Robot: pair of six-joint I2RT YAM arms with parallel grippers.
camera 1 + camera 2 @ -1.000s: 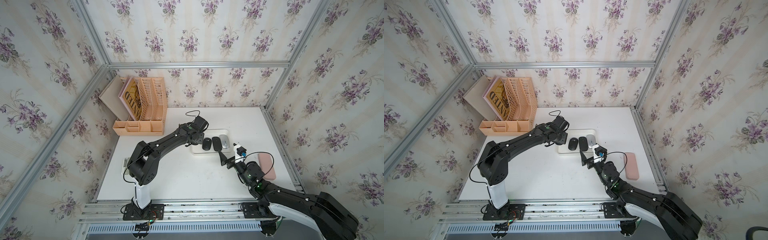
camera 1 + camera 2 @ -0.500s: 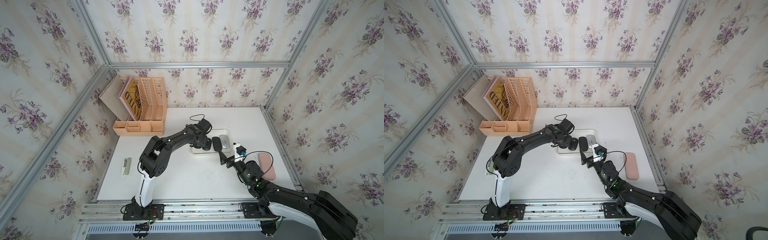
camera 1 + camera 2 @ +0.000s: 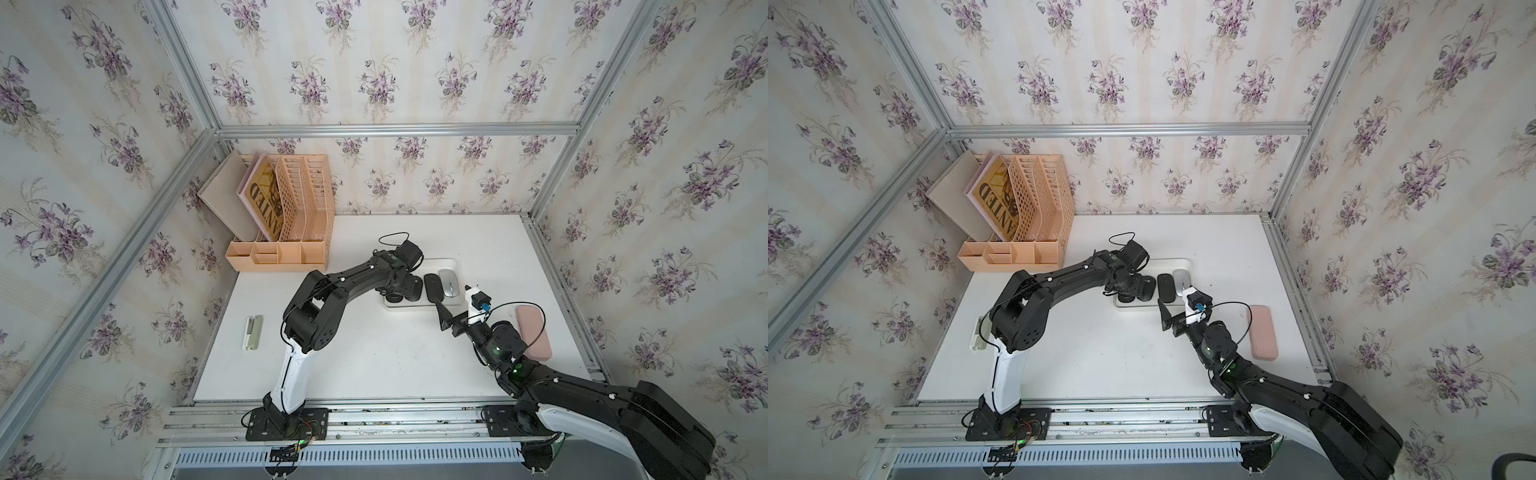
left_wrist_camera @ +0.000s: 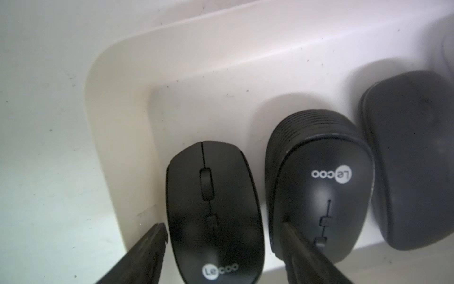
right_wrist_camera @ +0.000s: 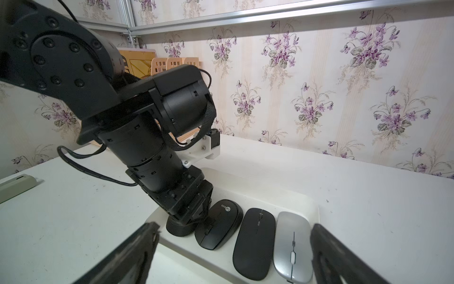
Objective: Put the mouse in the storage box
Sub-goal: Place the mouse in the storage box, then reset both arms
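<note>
- The table (image 3: 374, 365) is flat matte white, faintly specked.
- My left arm (image 3: 332, 286) has lowered its hand since a second ago; its wrist is over the storage box (image 3: 448, 263), a shallow glossy white tray with rounded corners.
- My right gripper (image 5: 234, 227) hangs just short of the box as before, fingers spread wide with nothing between them.
- My left gripper (image 4: 223, 227), clamped a second ago, now stands parted astride the mouse (image 4: 213, 214), no longer pinching it.
- The mouse, a smooth matte black oval, lies on the box floor at the row's end, just beside a ribbed-sided black mouse (image 4: 319, 184).
</note>
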